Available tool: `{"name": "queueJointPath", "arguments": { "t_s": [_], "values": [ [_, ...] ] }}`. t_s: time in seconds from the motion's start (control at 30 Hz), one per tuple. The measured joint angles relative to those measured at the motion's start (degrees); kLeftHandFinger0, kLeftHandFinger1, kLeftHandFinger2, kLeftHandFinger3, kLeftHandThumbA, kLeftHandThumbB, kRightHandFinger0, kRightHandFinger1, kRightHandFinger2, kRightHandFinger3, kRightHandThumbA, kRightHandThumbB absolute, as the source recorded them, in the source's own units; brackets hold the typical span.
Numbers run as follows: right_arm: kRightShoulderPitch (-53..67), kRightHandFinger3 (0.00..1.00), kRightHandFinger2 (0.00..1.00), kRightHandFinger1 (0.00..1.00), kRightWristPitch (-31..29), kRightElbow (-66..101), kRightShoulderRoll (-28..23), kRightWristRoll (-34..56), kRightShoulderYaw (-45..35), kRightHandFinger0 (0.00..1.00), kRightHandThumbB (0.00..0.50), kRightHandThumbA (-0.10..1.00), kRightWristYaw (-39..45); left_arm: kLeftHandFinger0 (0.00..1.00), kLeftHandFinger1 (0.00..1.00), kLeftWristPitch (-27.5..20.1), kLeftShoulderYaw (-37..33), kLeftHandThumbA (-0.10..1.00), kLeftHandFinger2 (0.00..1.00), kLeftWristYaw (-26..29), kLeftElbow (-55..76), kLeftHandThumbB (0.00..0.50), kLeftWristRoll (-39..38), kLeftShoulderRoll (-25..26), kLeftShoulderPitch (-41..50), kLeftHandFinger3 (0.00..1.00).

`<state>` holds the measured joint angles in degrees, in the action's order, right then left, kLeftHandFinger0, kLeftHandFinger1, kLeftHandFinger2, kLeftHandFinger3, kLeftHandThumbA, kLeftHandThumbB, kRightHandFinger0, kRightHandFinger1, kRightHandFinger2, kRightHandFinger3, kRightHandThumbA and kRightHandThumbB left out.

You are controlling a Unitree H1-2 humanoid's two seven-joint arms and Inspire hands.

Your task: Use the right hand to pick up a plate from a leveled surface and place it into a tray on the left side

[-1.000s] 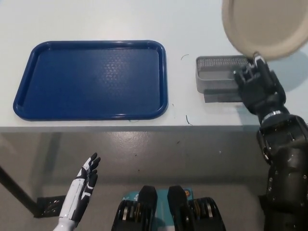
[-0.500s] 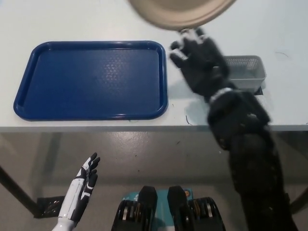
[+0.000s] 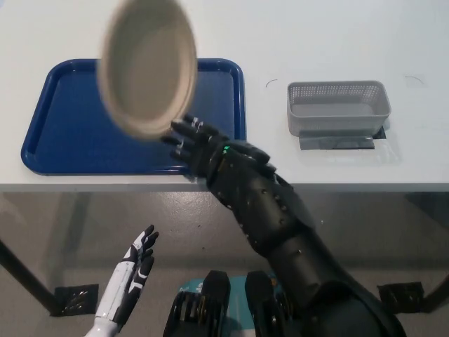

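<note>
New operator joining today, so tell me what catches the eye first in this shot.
The round beige plate stands out, tilted in the air over the blue plastic tray, just released by the black right hand reaching across the white table. A grey mesh basket sits on the table's right, and the white left hand rests open below the table edge.

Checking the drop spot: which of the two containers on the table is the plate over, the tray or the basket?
The blue tray at the left. The plate, just released by the right hand, overlaps it; the grey mesh basket sits apart at right.
</note>
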<state>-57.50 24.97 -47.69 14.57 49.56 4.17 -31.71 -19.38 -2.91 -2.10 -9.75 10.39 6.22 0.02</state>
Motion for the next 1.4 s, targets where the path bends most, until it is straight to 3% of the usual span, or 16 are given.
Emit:
{"name": "queueJointPath", "arguments": {
  "t_s": [0.13,0.23,0.27,0.3,0.33,0.37,0.4,0.43,0.47,0.5,0.63,0.77,0.8,1.03,1.27,1.4],
  "values": [
    [-5.66,1.00,0.80,0.24,-3.62,-13.55,0.92,-0.95,-3.88,0.00,0.075,-0.10,1.81,1.00,1.00,0.18,-0.42,1.00,1.00,-0.08,0.00,0.106,0.07,0.04,-0.71,1.00],
    [-10.35,1.00,0.82,0.27,-6.46,-21.40,1.60,-2.00,-6.77,0.00,0.107,-0.10,3.18,1.00,1.00,0.44,-0.98,1.00,1.00,-0.10,0.01,0.109,0.29,0.04,-1.84,1.00],
    [-11.39,0.68,0.77,0.25,-7.22,-23.17,1.88,-2.36,-7.53,0.00,0.130,-0.10,3.46,1.00,1.00,0.54,-1.17,1.00,1.00,-0.11,0.03,0.107,0.33,0.05,-2.12,1.00],
    [-12.39,0.59,0.77,0.26,-8.52,-24.95,2.25,-3.00,-8.42,0.00,0.129,-0.10,3.83,1.00,1.00,0.69,-1.41,1.00,1.00,-0.12,0.08,0.105,0.39,0.07,-2.46,1.00],
    [-12.84,0.49,0.77,0.28,-9.25,-25.70,2.53,-3.37,-8.88,0.00,0.115,0.14,4.00,1.00,1.00,0.75,-1.55,1.00,1.00,-0.15,0.08,0.096,0.41,0.09,-2.63,1.00],
    [-13.29,0.73,1.00,0.45,-10.41,-26.57,2.90,-3.93,-9.54,0.08,0.140,0.39,4.37,1.00,1.00,0.83,-1.75,1.00,1.00,-0.26,0.07,0.093,0.44,0.18,-2.85,1.00],
    [-13.32,1.00,1.00,0.70,-11.35,-26.84,3.09,-4.34,-10.10,0.27,0.222,0.67,4.93,1.00,1.00,0.85,-1.89,1.00,1.00,-0.33,0.07,0.098,0.44,0.25,-3.00,1.00],
    [-13.28,1.00,1.00,1.00,-12.06,-27.04,3.17,-4.55,-10.51,0.89,0.312,0.90,5.78,1.00,1.00,0.87,-1.99,1.00,1.00,-0.39,0.07,0.106,0.44,0.31,-3.11,1.00],
    [-13.10,1.00,1.00,1.00,-12.51,-27.00,3.18,-4.74,-10.69,1.00,0.373,0.93,6.91,1.00,1.00,0.90,-2.05,1.00,1.00,-0.42,0.06,0.104,0.44,0.35,-3.16,1.00],
    [-12.91,1.00,1.00,1.00,-12.81,-26.93,3.16,-4.84,-10.80,1.00,0.433,0.96,7.83,1.00,1.00,0.96,-2.07,1.00,1.00,-0.43,0.04,0.098,0.43,0.35,-3.14,1.00],
    [-11.67,1.00,1.00,1.00,-14.03,-26.35,2.90,-5.74,-10.75,1.00,0.486,0.96,12.36,1.00,1.00,1.06,-2.23,1.00,1.00,-0.55,-0.04,0.114,0.41,0.33,-3.12,1.00],
    [-10.23,1.00,1.00,1.00,-15.64,-23.93,2.44,-6.67,-10.54,1.00,0.492,1.00,16.18,1.00,1.00,1.19,-2.48,1.00,1.00,-0.66,-0.05,0.109,0.41,0.34,-3.10,1.00],
    [-9.68,1.00,1.00,1.00,-15.85,-22.27,2.33,-6.89,-10.35,1.00,0.441,1.00,17.06,1.00,1.00,1.20,-2.56,1.00,1.00,-0.68,-0.05,0.111,0.41,0.34,-3.11,1.00],
    [-5.48,1.00,1.00,1.00,-15.86,-6.86,0.67,-8.20,-9.05,1.00,0.500,1.00,19.69,1.00,1.00,1.28,-2.94,1.00,1.00,-0.72,-0.35,0.113,0.40,0.32,-3.10,1.00],
    [0.05,1.00,1.00,1.00,-14.45,6.29,-2.86,-8.27,-8.80,1.00,0.500,1.00,19.70,1.00,1.00,1.32,-3.00,1.00,1.00,-0.72,-0.79,0.102,0.41,0.32,-3.02,1.00],
    [3.62,1.00,1.00,1.00,-13.56,13.49,-6.62,-8.26,-8.81,1.00,0.461,1.00,19.67,1.00,1.00,1.38,-3.02,1.00,1.00,-0.72,-1.07,0.120,0.40,0.31,-3.00,1.00]
  ]
}}
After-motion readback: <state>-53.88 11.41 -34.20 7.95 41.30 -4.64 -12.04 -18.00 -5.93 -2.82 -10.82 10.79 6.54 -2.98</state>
